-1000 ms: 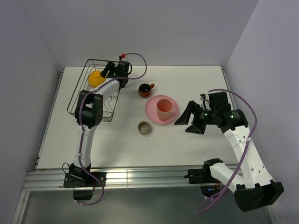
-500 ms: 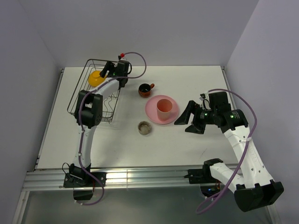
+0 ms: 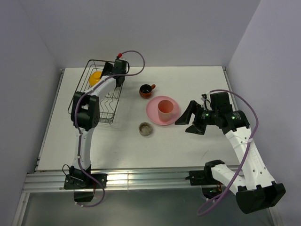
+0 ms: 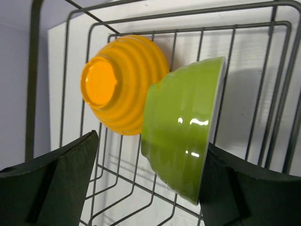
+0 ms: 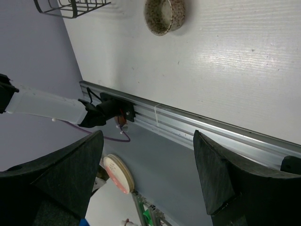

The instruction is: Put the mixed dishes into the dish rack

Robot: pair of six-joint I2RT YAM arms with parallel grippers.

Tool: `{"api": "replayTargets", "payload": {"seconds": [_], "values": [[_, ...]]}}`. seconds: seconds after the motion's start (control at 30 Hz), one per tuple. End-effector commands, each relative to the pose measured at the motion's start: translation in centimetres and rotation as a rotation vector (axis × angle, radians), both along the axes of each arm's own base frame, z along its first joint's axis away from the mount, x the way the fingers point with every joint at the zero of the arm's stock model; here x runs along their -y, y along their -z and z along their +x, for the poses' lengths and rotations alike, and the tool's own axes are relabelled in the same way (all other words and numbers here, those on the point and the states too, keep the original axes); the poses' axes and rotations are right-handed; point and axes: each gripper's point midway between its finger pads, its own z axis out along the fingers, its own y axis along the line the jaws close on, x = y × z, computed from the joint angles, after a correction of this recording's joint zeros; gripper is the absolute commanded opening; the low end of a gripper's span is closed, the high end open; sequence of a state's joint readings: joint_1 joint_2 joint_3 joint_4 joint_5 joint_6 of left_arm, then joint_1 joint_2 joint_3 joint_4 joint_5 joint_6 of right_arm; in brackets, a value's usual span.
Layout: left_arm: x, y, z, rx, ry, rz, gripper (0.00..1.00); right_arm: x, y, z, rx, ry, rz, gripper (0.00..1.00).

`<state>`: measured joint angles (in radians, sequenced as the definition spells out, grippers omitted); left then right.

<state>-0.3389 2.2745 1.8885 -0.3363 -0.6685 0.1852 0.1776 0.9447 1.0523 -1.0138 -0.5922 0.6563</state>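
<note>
In the black wire dish rack [image 3: 110, 106] at the worktop's far-left corner, a ribbed orange-yellow bowl [image 4: 117, 82] propped a glossy yellow-green squarish bowl [image 4: 181, 136] on edge. The left pincer [image 4: 153, 140] and right pincer [image 3: 182, 127] stood spread, empty.

Top view: high at the near side, looking down on the whole table [image 3: 188, 141]. Left wrist: close inside the rack [image 4: 32, 80], shared with top. Right wrist: low, facing the table's near edge; shares the small dish [image 5: 164, 16].

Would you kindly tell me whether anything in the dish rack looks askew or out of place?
Nothing broken or spilled. In the dish rack, the green bowl stands tilted on edge, apparently crowding against the tipped orange bowl.
</note>
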Motion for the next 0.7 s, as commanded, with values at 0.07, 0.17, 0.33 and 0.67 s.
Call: {"api": "replayTargets", "payload": {"seconds": [0.07,0.17,0.33,0.67], "values": [[2.1,-2.6,-0.1,-0.011,0.08,-0.162,0.82,-0.1,-0.8,0.7,0.051,0.016,0.027,0.84],[2.5,-2.4,-0.3,-0.034,0.11,-0.224,0.81,-0.2,-0.8,0.7,0.048,0.02,0.032,0.84],[2.6,-2.4,-0.1,-0.054,0.15,-0.283,0.81,-0.3,-0.9,0.8,0.05,0.027,0.042,0.84],[4.5,-3.0,-0.4,-0.085,0.259,-0.421,0.78,-0.6,-1.1,1.1,0.051,0.028,0.05,0.84]]}}
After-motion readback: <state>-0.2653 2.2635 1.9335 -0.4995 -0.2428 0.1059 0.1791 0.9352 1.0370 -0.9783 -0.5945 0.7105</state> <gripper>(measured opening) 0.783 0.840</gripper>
